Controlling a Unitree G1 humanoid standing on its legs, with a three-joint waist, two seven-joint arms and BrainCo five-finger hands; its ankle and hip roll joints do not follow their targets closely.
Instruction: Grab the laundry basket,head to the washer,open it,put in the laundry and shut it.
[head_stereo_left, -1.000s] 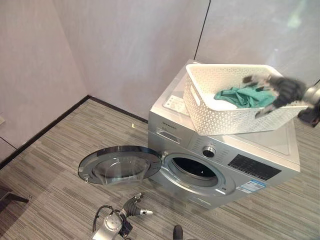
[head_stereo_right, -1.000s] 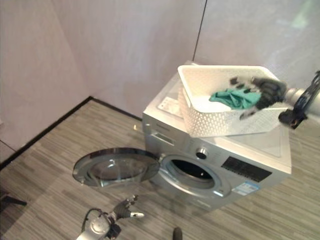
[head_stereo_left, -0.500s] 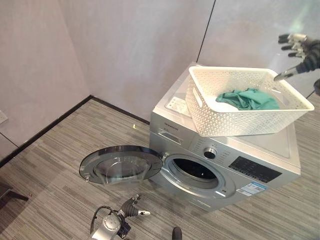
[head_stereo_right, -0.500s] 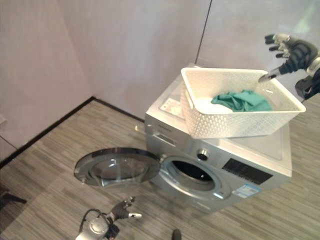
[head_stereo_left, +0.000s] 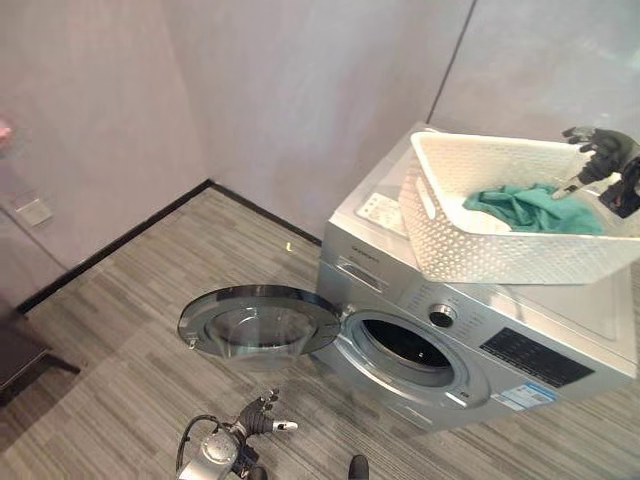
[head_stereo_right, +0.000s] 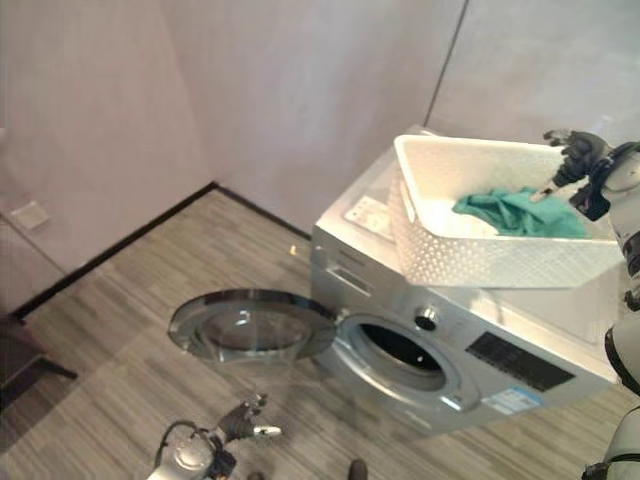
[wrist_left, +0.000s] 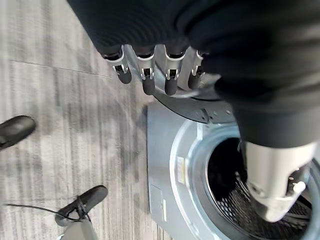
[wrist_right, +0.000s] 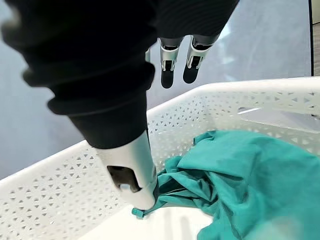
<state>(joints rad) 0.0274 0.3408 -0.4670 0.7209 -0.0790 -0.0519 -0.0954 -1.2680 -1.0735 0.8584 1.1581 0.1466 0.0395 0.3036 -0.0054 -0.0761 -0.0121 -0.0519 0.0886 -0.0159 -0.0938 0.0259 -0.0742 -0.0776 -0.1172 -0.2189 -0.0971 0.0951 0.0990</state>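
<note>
Right hand moved sideways over the basket at about the same height; whole view also shifted, so camera moved. Left hand low, fingers relaxed, holding nothing, washer door swung open just beyond it, drum visible. White basket on washer. Right hand spread open, thumb tip touching green laundry beneath it.

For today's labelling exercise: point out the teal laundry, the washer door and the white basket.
teal laundry (head_stereo_left: 530, 208): left eye view, middle of the crumpled cloth.
washer door (head_stereo_left: 258, 320): left eye view, centre of the open glass.
white basket (head_stereo_right: 480, 262): right eye view, front perforated wall.
</note>
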